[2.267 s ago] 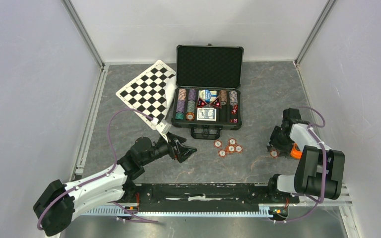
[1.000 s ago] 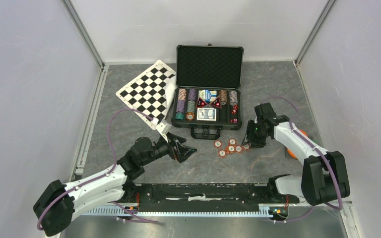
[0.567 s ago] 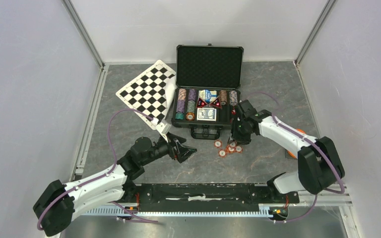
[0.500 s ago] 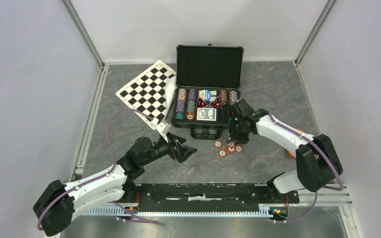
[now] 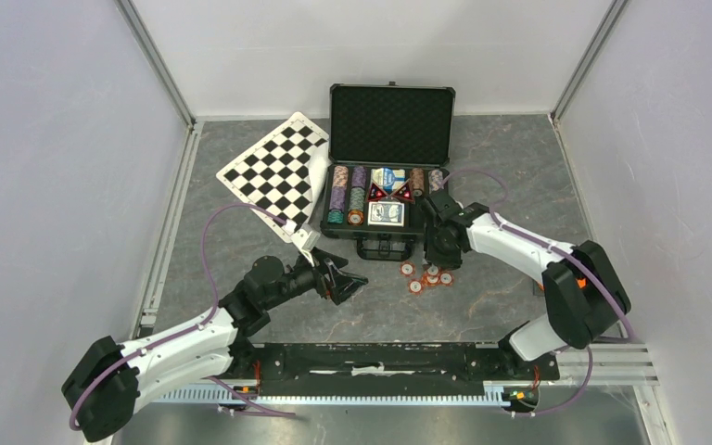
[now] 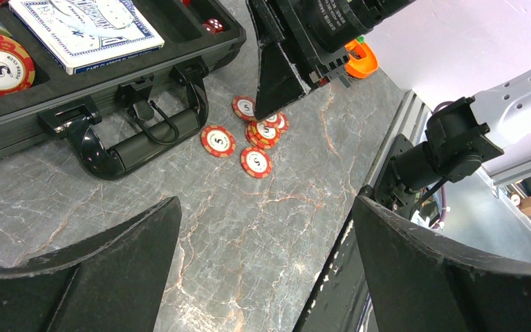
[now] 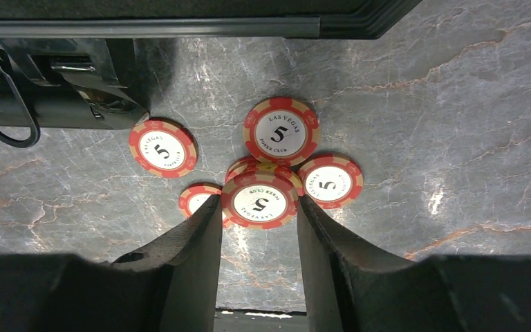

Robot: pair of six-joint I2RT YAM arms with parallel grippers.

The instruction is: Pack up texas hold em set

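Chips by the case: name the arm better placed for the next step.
Right. The right gripper pinches a chip just in front of the case; the left gripper hangs open, farther off.

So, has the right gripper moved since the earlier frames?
Yes. The right gripper swung left from the far right side and now sits over the loose chips, just in front of the case's front right corner.

Red-and-cream striped chips; black case — black-and-white checkered board; grey marbled table
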